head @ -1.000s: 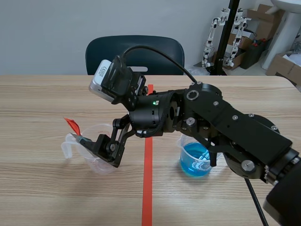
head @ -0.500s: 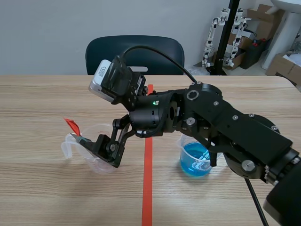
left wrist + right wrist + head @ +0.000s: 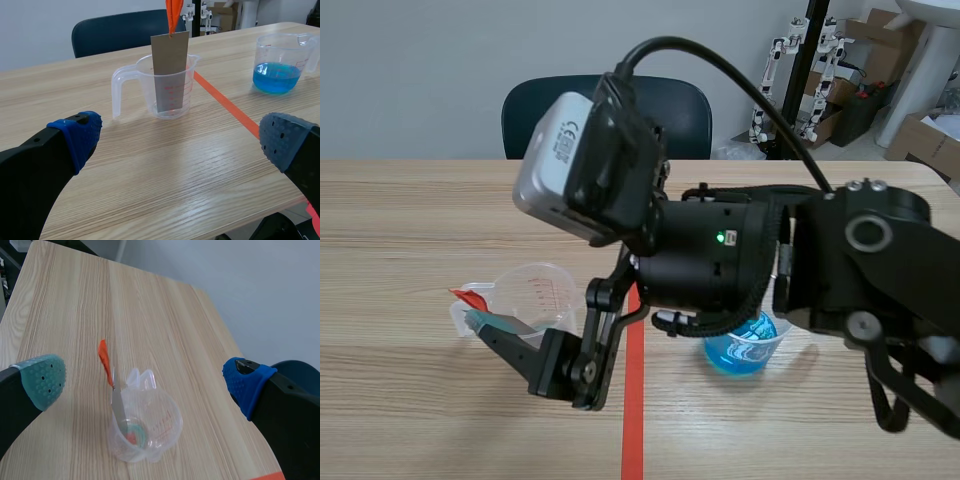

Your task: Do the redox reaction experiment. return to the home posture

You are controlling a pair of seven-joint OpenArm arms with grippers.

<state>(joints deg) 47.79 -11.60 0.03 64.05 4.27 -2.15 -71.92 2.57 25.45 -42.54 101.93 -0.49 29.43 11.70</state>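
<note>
In the scene view we see the right arm (image 3: 790, 260) covering most of the beaker (image 3: 748, 350) of blue liquid, a stretch of the tape line (image 3: 633, 425) and part of the chair (image 3: 535, 115). One finger (image 3: 525, 352) hides the cup's (image 3: 540, 285) lower edge. From the left wrist, the ribbon (image 3: 173, 12) above the strip (image 3: 170, 70) runs off the frame, as does the beaker's handle.

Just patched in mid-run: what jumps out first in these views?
The right arm fills the scene view, its open pincer near a clear measuring cup left of the tape line. A metal strip with an orange-red tag stands in that cup; a second cup of blue liquid sits right of the line.
</note>
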